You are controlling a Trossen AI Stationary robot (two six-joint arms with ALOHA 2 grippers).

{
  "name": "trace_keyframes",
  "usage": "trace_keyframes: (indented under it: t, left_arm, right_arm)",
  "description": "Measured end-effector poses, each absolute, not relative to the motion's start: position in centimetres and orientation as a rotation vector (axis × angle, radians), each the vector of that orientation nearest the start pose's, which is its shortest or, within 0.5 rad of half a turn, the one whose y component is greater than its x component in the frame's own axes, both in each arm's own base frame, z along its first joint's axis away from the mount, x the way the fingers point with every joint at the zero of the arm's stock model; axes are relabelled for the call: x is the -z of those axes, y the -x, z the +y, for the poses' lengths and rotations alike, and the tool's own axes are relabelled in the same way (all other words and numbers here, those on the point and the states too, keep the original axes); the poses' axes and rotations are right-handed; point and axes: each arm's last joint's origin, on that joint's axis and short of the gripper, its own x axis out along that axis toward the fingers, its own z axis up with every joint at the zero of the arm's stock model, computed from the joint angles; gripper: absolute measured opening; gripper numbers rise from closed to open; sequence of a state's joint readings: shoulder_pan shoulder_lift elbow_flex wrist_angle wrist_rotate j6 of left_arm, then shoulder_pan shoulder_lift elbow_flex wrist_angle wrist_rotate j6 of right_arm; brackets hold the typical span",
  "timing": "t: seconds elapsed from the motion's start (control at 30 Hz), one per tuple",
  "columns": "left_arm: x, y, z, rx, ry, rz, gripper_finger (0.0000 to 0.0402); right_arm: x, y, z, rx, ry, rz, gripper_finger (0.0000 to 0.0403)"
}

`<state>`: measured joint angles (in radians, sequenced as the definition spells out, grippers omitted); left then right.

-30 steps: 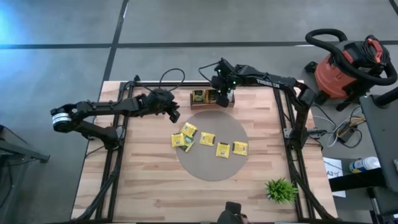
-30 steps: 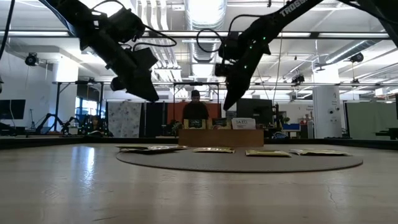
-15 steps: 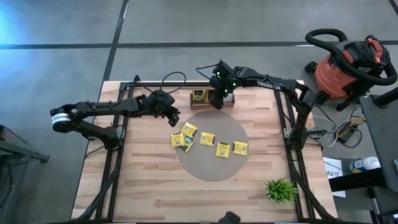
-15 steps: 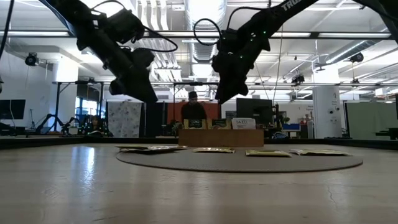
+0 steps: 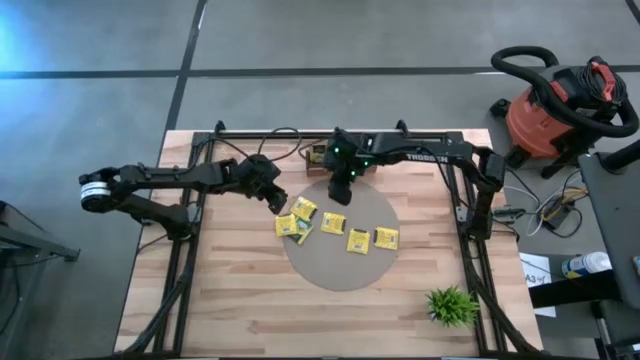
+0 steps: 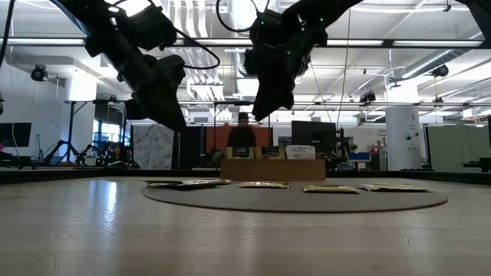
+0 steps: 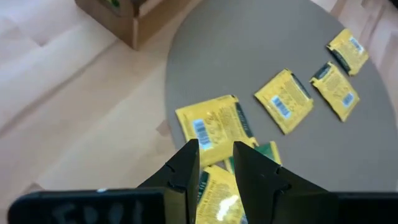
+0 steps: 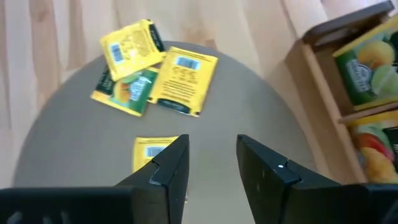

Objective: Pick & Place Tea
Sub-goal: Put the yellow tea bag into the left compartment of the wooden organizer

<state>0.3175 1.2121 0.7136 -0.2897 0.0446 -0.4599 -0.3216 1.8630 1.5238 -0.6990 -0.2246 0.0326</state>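
- High view: six tea packets (image 5: 331, 226) flat on the round grey mat (image 5: 335, 268), mid-table. Left gripper (image 5: 277, 200) just left of the mat's left edge, beside the leftmost packets. Right gripper (image 5: 338, 192) over the mat's far edge, near the tray (image 5: 318, 156). Plant (image 5: 451, 305) at near right corner. Jaw gaps not readable here.
- Low view: both grippers up in the air, clear of the table (image 6: 77, 230). Packets (image 6: 265, 185) flat on the mat; tray (image 6: 273, 169) behind them at the far edge.
- Left wrist view: left fingers (image 7: 187, 168) apart by a narrow gap, holding nothing; yellow packets (image 7: 214, 122) on the mat below and ahead.
- Right wrist view: right fingers (image 8: 168, 168) parted moderately, empty; one packet (image 8: 152, 149) just ahead of the tips, three more (image 8: 181, 76) farther on; tray (image 8: 357, 74) with packets in it to one side.
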Motion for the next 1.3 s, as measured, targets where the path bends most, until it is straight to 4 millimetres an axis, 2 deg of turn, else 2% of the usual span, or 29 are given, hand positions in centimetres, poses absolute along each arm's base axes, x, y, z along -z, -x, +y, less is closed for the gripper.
trace_keyframes:
  t: [0.17,0.37,0.6,0.77,0.87,1.03,1.17,1.3]
  left_arm:
    - [-21.8,-23.1,6.2,-0.408,0.601,0.713,0.0092]
    - [-21.8,-23.5,4.8,-0.365,0.615,0.724,0.0092]
    - [-21.8,-23.7,3.6,-0.398,0.795,0.707,0.0092]
    - [-21.8,-23.8,2.5,-0.414,0.934,0.702,0.0092]
    - [-21.8,-23.9,1.4,-0.391,0.977,0.715,0.0092]
    - [-22.2,-24.1,-0.9,-0.333,0.992,0.732,0.0092]
    - [-22.9,-24.3,-2.5,-0.288,0.964,0.726,0.0092]
    - [-23.0,-24.2,-3.3,-0.259,0.914,0.729,0.0092]
  right_arm:
    - [-25.8,-38.0,-9.8,0.091,-0.302,0.982,0.0122]
    - [-28.4,-37.4,-7.8,0.136,-0.246,0.909,0.0112]
    - [-32.5,-35.8,-6.3,0.134,-0.225,0.76,0.01]
    - [-34.2,-34.5,-4.3,0.107,-0.218,0.715,0.0095]
    - [-33.9,-34.2,-2.9,0.076,-0.22,0.728,0.0097]
    - [-32.0,-34.1,-0.2,0.047,-0.207,0.787,0.0099]
    - [-30.2,-34.1,1.6,0.063,-0.219,0.81,0.0097]
    - [-28.6,-34.0,2.7,0.093,-0.286,0.812,0.0091]
